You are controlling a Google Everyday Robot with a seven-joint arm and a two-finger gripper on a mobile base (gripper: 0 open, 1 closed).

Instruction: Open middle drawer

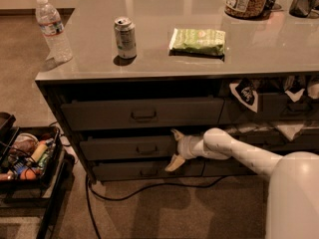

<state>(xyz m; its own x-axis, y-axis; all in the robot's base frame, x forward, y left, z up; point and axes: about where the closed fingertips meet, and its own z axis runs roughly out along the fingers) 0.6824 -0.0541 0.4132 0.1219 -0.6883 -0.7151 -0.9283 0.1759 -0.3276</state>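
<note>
Down at the front of the cabinet, under the countertop [149, 54], the gripper [175, 149] sits right at the right-hand end of the middle drawer [119, 148]. Its two fingers are spread wide, one tip poking up over the top edge of the drawer front and the other hanging down past the bottom edge, so it's straddling the panel and not clamped on anything. It's well off to the side of the little bar pull [147, 150], which nothing is touching. The middle drawer is sandwiched between the taller top drawer [99, 114] and the slim bottom drawer [124, 171], and honestly it looks closed or barely cracked; none of the lighter inside is showing. So my read: the approach is pretty much done, but the actual opening isn't. What's left is getting a hold on that edge or hooking it, then pulling straight out toward the robot. Up top, the water bottle [52, 29], can [125, 37] and green snack bag [198, 41] aren't in the way.
</note>
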